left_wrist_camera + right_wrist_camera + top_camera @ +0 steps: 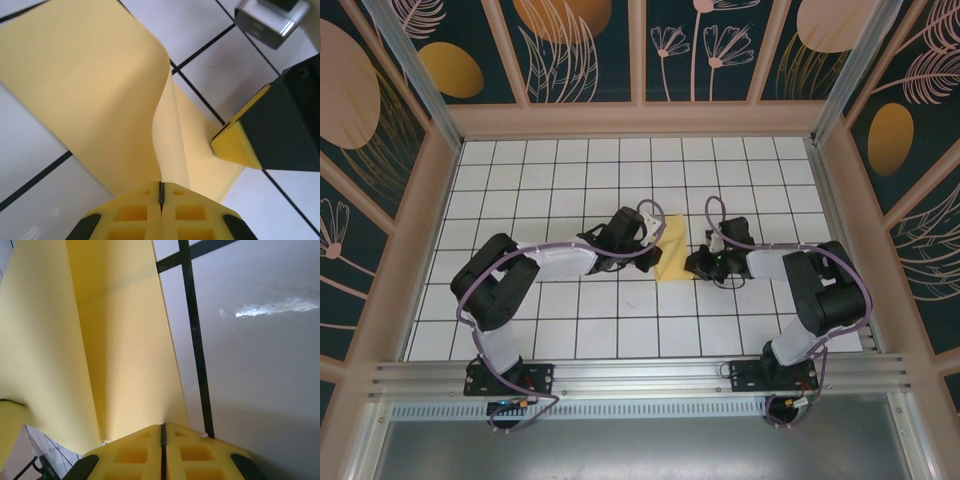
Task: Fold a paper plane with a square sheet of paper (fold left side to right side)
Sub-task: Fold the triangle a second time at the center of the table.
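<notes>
Left wrist view. Nearest: left gripper [161, 194], jaws clenched on one edge of the square sheet of paper [90, 100]. It holds that edge up in a curl, apparently so the left side can go over to the right. At 3 o'clock: right gripper [235, 144], jaws closed with the tip set on the sheet's flat part, likely pinning it against sliding. Farthest, top external view: the sheet lies mid-bench [570, 170], between both arms.

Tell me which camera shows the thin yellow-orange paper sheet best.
Left wrist: the thin yellow-orange paper sheet looms large, its lifted edge curling over from the shut left gripper. Right wrist shows one close stretch; top view, a small patch.
</notes>
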Robot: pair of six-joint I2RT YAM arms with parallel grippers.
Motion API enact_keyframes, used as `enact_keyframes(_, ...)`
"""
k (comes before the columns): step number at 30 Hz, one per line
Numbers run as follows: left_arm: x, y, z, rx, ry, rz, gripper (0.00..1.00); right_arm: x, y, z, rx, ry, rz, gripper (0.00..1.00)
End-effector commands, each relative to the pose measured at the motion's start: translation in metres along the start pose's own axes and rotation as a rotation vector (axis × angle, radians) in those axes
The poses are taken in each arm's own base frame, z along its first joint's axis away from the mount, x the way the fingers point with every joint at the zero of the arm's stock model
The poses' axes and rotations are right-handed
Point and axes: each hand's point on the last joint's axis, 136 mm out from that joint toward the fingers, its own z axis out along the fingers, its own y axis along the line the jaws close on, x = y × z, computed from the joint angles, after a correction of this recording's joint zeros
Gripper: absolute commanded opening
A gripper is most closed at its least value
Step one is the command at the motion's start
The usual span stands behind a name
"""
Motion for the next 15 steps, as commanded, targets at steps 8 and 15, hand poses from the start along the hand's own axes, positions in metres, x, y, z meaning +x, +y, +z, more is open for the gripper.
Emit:
enact_keyframes(8,-0.003,0.009,0.011,-0.036,0.016,0.036,0.00,0.017,-0.030,0.008,0.122,0.051,0.011,0.11)
enact_keyframes(15,-0.007,0.013,0.015,-0.058,0.010,0.043,0.00,0.019,-0.032,0.008,0.131,0.052,0.012,0.11)
